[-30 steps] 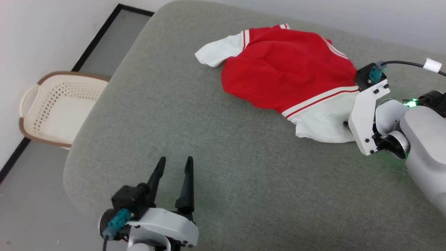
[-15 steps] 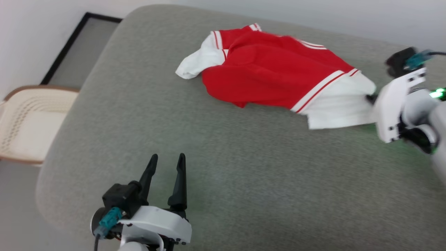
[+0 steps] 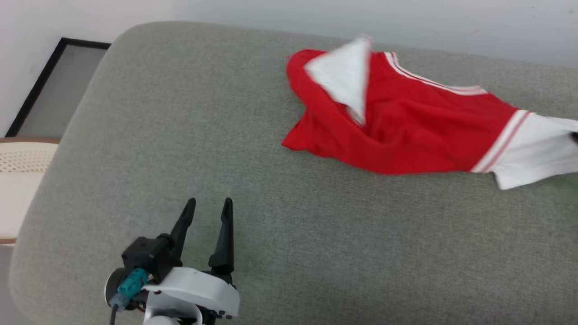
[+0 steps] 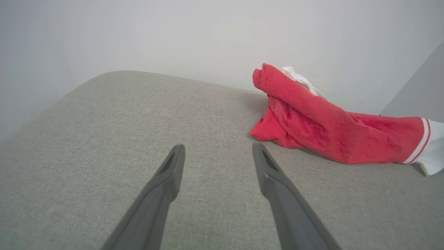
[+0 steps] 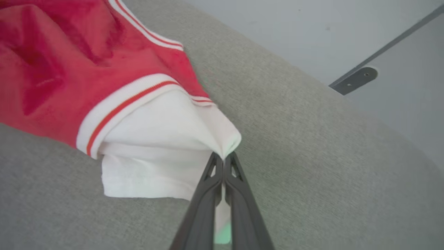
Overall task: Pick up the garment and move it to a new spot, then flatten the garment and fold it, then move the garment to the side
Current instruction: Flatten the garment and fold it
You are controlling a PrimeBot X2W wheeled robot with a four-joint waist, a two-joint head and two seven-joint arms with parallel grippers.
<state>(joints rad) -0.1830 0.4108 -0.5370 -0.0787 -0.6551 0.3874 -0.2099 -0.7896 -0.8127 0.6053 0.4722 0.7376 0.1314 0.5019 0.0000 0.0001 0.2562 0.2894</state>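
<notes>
Firmly pinched at the white sleeve tip of the garment (image 5: 52, 62) by the right gripper (image 5: 222, 157), fingers pressed together on the cloth. Crumpled on the far right part of the grey cushion (image 3: 316, 248), red body trailing away from that grip. Well apart from the left gripper (image 3: 209, 201), spread wide, holding nothing, above bare upholstery. Off the cushion's left edge, a cream basket (image 3: 22, 160).

A rumpled red shirt (image 3: 406, 135) with white sleeves lies far right on a broad grey cushion (image 3: 271, 234).
</notes>
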